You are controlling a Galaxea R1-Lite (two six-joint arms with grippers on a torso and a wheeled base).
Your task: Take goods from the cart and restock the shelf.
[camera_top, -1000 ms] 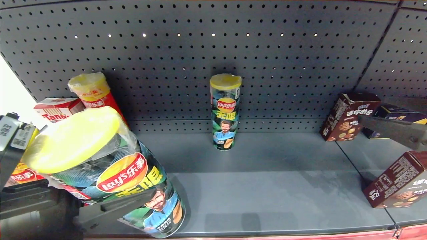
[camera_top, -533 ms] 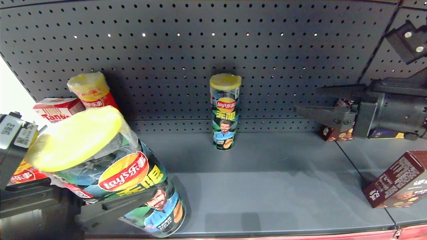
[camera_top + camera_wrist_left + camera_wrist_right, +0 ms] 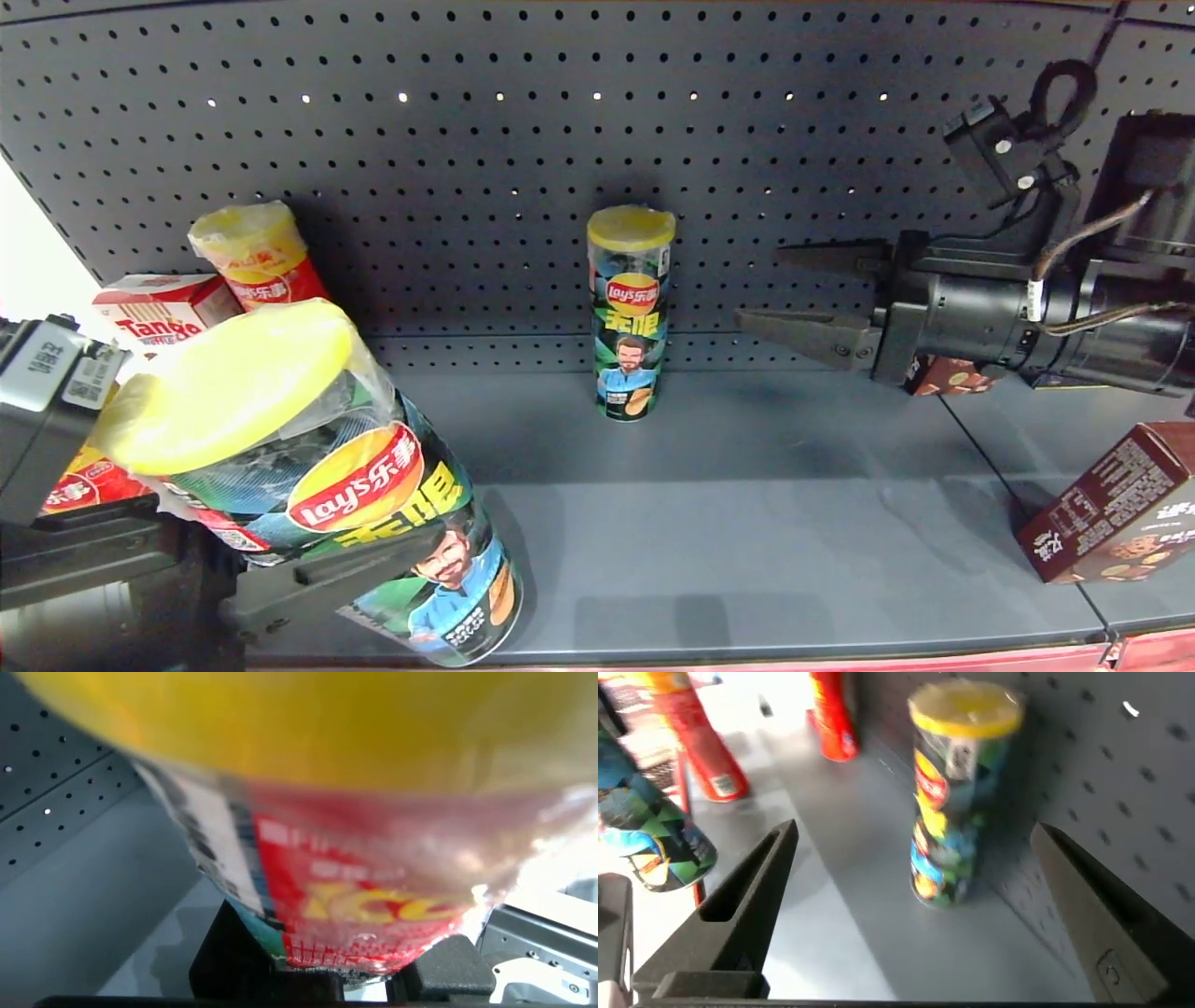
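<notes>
Now, left gripper (image 3: 355,551): low at the shelf's front left corner, clamped across the middle of the held can (image 3: 308,457), with one finger (image 3: 327,579) lying over the can's front.
Held can: green with a yellow lid, tilted, lid up and toward the left, base down by the front edge of the shelf (image 3: 747,523). Whether the base touches the shelf cannot be told.
Right arm: enters level from the right, above the shelf, pointing left.
Right gripper (image 3: 766,285): spread wide and holding nothing, its tips short of the standing can (image 3: 630,313).
Standing can: upright at the back middle of the shelf, against the pegboard (image 3: 560,140).
Left back: red can (image 3: 257,252) leaning by a wafer box (image 3: 159,308).
Right front: brown box (image 3: 1111,504), tilted.
</notes>
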